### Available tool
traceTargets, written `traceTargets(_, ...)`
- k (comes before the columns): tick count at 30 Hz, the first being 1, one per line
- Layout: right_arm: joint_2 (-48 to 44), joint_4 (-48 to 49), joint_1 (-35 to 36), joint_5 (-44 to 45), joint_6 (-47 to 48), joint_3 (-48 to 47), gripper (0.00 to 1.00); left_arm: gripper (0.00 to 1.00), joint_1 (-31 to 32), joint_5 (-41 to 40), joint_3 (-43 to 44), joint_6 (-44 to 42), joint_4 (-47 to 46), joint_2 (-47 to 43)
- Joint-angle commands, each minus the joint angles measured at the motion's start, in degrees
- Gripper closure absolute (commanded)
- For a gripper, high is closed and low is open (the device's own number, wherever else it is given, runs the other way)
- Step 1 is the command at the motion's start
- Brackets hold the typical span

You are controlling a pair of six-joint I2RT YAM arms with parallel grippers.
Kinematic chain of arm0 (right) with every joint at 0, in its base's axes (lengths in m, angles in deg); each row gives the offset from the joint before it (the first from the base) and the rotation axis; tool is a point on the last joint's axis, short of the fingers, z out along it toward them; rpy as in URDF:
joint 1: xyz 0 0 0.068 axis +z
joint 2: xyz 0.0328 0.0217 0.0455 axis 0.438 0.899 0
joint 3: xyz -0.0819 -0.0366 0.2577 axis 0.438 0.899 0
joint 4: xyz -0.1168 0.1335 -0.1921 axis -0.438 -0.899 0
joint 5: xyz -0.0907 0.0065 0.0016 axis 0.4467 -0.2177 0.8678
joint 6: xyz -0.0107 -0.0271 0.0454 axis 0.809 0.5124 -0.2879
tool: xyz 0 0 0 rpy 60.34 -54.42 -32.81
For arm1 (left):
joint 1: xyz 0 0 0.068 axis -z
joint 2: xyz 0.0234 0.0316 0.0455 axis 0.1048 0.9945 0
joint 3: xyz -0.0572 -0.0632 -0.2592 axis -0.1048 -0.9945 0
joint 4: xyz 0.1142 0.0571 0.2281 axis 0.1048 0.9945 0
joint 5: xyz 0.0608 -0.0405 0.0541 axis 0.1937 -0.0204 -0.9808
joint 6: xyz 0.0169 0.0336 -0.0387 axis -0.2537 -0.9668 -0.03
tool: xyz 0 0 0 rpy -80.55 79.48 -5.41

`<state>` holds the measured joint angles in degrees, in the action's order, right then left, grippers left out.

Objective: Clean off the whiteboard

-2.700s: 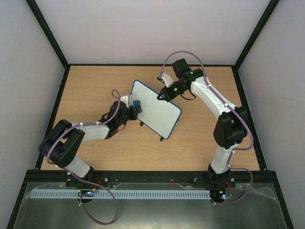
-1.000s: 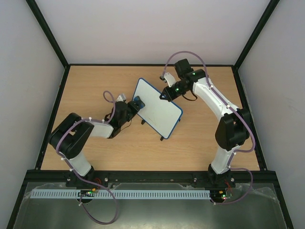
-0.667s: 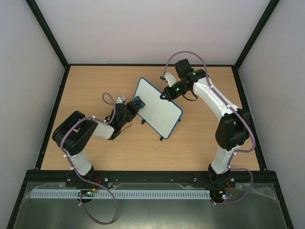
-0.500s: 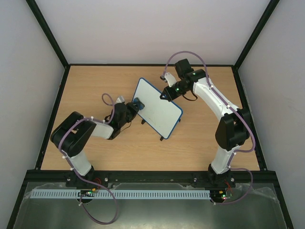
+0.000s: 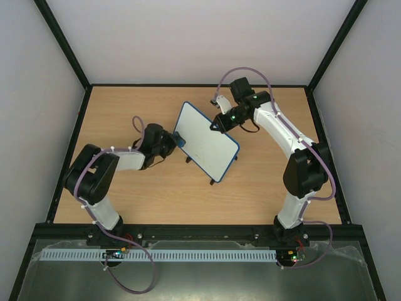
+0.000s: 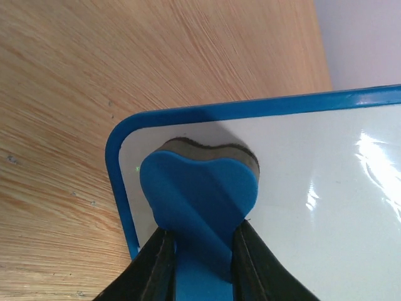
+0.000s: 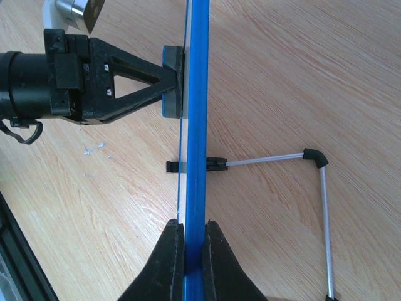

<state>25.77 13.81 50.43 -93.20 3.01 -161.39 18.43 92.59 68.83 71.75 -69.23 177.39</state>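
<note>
The left gripper (image 6: 200, 254) pinches the blue eraser (image 6: 200, 188) between narrowly set fingers, and the eraser's dark felt presses against the whiteboard (image 5: 210, 144) at the board's left corner. The board stands tilted in the middle of the table (image 5: 269, 188), propped on a wire stand (image 7: 322, 188). At its far edge the right gripper (image 7: 192, 235) clamps the blue rim, fingers nearly closed

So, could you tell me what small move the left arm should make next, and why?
Probably sweep the eraser inward across the whiteboard: its pad sits pressed at one corner, and the right fingers clamp the rim steady.
</note>
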Motion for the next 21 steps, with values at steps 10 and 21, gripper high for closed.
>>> traceTargets(10, 3.22, -8.08, 3.24, -3.10, 4.99, 3.16, 0.98, 0.97, 6.52, 8.85, 6.26, -6.25, -8.41, -1.13)
traceTargets(21, 3.27, -8.21, 3.24, -3.11, 5.07, 3.04, 0.98, 0.97, 15.30, 0.05, -4.33, 2.04, -13.93, 3.84)
